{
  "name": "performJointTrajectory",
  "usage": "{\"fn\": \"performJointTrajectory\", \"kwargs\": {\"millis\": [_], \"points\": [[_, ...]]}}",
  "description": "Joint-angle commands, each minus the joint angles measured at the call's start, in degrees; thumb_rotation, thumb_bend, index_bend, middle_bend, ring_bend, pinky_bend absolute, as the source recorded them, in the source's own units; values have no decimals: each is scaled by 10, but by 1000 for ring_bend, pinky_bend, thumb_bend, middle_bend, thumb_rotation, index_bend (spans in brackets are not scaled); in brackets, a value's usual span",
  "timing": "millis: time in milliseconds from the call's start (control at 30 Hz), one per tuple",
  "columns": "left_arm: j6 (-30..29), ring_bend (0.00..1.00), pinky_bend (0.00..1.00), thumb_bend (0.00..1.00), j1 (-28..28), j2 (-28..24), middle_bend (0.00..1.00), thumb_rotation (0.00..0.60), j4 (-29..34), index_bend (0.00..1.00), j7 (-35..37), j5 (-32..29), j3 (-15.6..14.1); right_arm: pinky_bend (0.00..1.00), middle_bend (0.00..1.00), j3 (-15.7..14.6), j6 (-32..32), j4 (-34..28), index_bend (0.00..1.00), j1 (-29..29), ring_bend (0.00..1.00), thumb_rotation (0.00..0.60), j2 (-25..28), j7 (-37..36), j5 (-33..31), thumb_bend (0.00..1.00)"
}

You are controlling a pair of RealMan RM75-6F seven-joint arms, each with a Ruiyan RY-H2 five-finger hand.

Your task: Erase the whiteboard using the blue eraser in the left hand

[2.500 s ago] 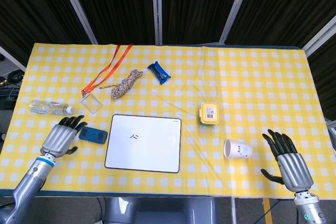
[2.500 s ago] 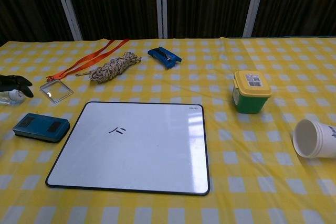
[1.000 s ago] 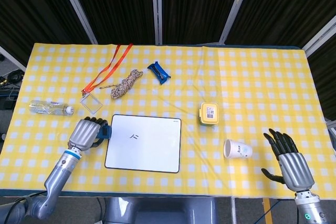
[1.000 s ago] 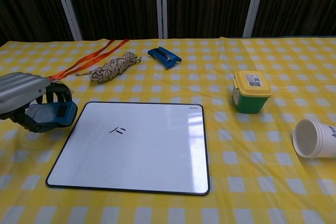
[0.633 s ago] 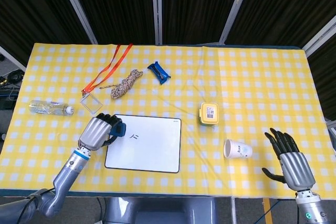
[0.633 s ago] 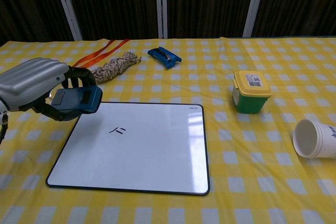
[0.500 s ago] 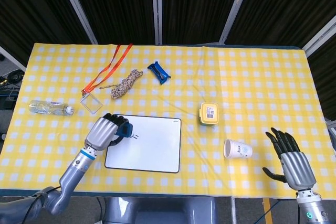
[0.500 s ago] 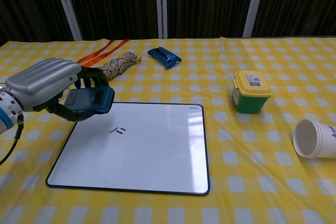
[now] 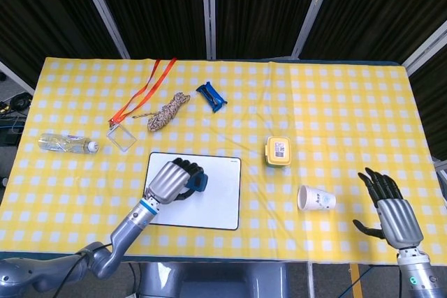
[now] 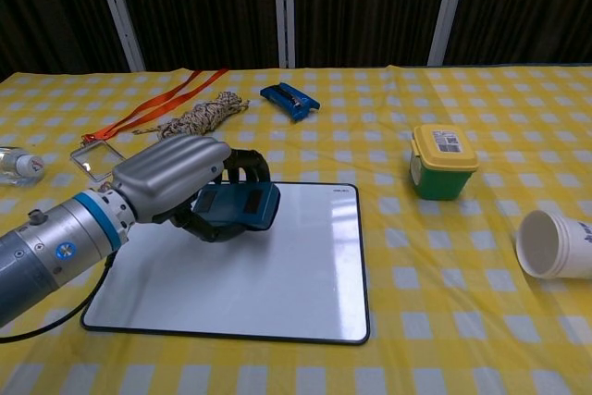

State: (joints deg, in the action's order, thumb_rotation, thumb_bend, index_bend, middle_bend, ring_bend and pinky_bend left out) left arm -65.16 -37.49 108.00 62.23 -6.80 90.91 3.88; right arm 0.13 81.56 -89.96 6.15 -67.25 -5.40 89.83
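Note:
My left hand (image 9: 173, 181) (image 10: 180, 181) grips the blue eraser (image 9: 199, 182) (image 10: 234, 203) and holds it over the middle of the whiteboard (image 9: 218, 207) (image 10: 296, 270). The hand and eraser hide the spot where the black marks were, so I cannot tell whether any ink is left. The rest of the board's white surface shows no writing. My right hand (image 9: 391, 212) hovers open near the table's front right corner, fingers spread, holding nothing; the chest view does not show it.
A paper cup (image 9: 316, 198) (image 10: 553, 244) lies on its side right of the board. A yellow-lidded green box (image 9: 277, 151) (image 10: 441, 162), a blue snack packet, a rope coil (image 9: 167, 110) (image 10: 200, 117), an orange lanyard with badge (image 9: 123, 135) (image 10: 102, 156) and a water bottle (image 9: 66, 144) (image 10: 17, 164) lie around.
My left hand took the eraser from the cloth left of the board, lifted it and carried it rightward onto the board's middle, covering the marks. The right hand has barely moved.

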Motion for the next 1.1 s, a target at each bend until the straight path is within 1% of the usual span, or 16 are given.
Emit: {"fn": "performJointTrajectory", "kwargs": {"millis": [33,200,333,467,600,900,1100], "points": [[-1,554,515,643,-6,23,583,600,-22,767,22,6,-5,0,0,-2,-3,2,8,1,0,600,-2,3,0,71],[-14,554,515,642,-8,51,583,600,-72,768,53,13,-9,0,0,-2,-2,3,8,0,0,600,-5,4,1,71],[-21,554,515,642,-8,63,583,600,-105,769,68,15,-11,0,0,-1,-1,4,8,0,0,600,-5,3,0,71],[-29,554,515,642,-4,62,583,600,-132,770,81,16,-15,0,0,-1,0,4,8,0,0,600,-5,2,1,72],[-39,554,515,642,5,50,583,600,-155,771,98,14,-20,0,0,-2,2,3,8,0,0,600,-6,4,4,72],[-45,554,515,642,10,43,583,600,-171,771,114,13,-24,0,0,-4,5,1,8,-1,0,600,-7,8,8,72],[-53,554,515,642,2,62,583,600,-150,771,103,30,-32,0,0,-2,5,1,8,-1,0,600,-5,4,6,72]]}}
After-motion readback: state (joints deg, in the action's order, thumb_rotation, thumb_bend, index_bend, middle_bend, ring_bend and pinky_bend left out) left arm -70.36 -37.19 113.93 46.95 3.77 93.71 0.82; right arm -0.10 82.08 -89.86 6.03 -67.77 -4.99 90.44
